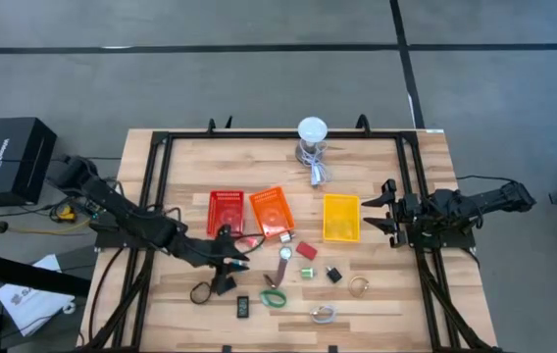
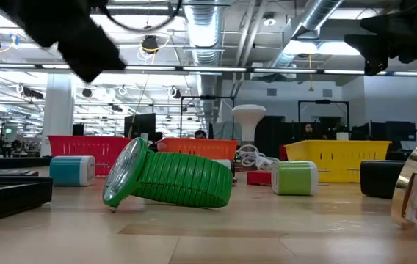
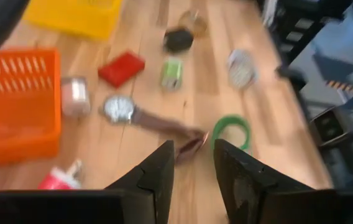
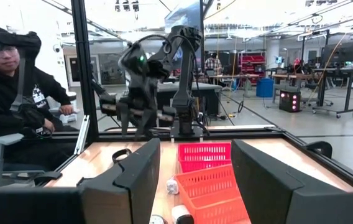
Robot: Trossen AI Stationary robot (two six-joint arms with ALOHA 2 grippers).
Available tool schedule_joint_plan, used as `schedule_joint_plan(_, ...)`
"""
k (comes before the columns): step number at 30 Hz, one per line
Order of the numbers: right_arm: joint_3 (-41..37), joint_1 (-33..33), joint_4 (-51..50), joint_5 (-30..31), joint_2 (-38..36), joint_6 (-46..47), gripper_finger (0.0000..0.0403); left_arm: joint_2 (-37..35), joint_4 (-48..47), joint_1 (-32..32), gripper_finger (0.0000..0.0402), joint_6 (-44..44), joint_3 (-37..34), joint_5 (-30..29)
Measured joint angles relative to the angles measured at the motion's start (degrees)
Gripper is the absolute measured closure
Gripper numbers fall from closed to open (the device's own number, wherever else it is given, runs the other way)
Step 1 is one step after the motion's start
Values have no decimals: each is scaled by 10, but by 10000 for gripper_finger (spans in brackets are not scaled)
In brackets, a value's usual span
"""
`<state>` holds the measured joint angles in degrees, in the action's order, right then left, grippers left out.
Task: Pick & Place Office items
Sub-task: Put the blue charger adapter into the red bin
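The office items lie scattered on the wooden table's near half. Among them are a watch with a brown strap (image 3: 119,109), a green band ring (image 3: 231,130), a red block (image 3: 122,67), a green bit (image 3: 172,73), a black block (image 3: 178,39) and a black band ring (image 1: 200,292). My left gripper (image 1: 227,259) hangs open above the table, near the red basket's near edge. In its wrist view the fingers (image 3: 192,171) stand apart, with the strap's free end (image 3: 192,147) beyond them. My right gripper (image 1: 386,211) waits open at the table's right side, beside the yellow basket.
Red (image 1: 225,211), orange (image 1: 271,211) and yellow (image 1: 341,217) mesh baskets stand in a row across the table's middle. A white-domed lamp (image 1: 312,132) with its cable stands at the far edge. A person sits beyond the table (image 4: 9,81).
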<state>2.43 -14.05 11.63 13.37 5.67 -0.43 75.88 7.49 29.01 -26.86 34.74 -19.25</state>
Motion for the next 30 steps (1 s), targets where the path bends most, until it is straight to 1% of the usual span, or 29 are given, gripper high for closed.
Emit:
schedule_joint_plan(6, 0, 0, -14, 0, 0, 0, 214, 63, -5, 0, 246, -2, 0, 0)
schedule_joint_plan(10, 0, 0, -15, 0, 0, 0, 214, 88, -30, 0, 219, -10, 0, 0)
schedule_joint_plan(14, 0, 0, -15, 0, 0, 0, 214, 101, -42, 1, 199, -38, 0, 0)
schedule_joint_plan(19, 0, 0, -23, 0, 0, 0, 214, 103, -67, 6, 188, -39, 0, 0)
schedule_joint_plan(25, 0, 0, -24, 0, 0, 0, 214, 103, -66, 5, 188, -40, -6, 0)
schedule_joint_plan(30, 0, 0, -24, 0, 0, 0, 214, 103, -67, 5, 188, -40, -26, -21)
